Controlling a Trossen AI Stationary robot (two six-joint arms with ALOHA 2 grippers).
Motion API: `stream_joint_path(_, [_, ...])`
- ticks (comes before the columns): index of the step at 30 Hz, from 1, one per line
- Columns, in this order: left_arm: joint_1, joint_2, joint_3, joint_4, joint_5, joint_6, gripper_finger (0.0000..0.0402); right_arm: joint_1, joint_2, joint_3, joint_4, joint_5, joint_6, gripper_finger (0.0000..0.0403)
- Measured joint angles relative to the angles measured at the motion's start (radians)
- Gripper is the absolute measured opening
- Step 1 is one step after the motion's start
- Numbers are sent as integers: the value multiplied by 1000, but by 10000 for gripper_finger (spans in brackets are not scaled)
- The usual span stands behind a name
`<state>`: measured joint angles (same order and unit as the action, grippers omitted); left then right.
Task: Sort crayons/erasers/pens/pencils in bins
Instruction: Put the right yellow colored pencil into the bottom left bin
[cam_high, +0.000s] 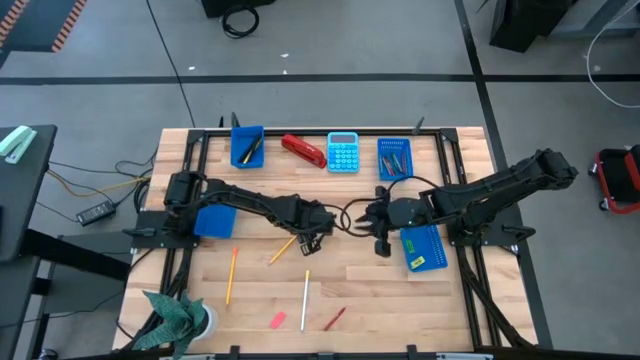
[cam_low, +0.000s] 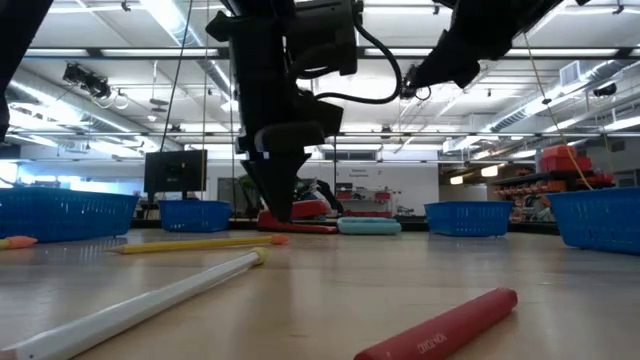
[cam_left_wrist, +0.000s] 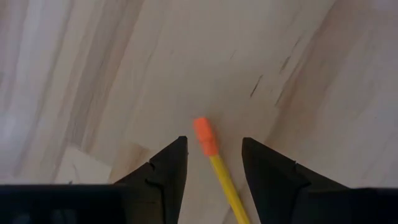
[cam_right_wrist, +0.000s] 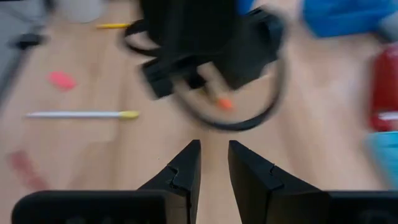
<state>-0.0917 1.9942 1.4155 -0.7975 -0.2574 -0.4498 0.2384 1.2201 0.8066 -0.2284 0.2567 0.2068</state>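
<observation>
Both fingers of the left gripper (cam_left_wrist: 211, 163) part open astride the yellow pencil (cam_left_wrist: 219, 174) at centre frame, not touching it; right gripper (cam_right_wrist: 213, 163) narrowly parted, empty.

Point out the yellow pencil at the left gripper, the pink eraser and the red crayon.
yellow pencil (cam_left_wrist: 219, 173): left wrist view, on its yellow shaft.
pink eraser (cam_high: 278, 320): high view, block's middle.
red crayon (cam_low: 440, 326): low view, mid-body.

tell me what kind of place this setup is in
Probably a robotics lab or workshop in a large industrial hall: a wooden table on a bare concrete floor, long ceiling strip lights, and shelving with equipment behind.
</observation>
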Motion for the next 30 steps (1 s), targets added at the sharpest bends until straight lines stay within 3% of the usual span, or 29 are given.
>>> stream_joint_path(5, [0, 0, 0, 20, 0, 68, 162, -9, 0, -37, 71, 253, -97, 88])
stream_joint_path(7, [0, 0, 0, 16, 0, 59, 162, -28, 1, -64, 91, 292, -128, 88])
stream_joint_path(24, [0, 0, 0, 126, -3, -219, 162, -280, 1, -317, 350, 285, -135, 88])
stream_joint_path(30, [4, 0, 0, 244, -3, -164, 162, -317, 1, -309, 363, 269, -136, 88])
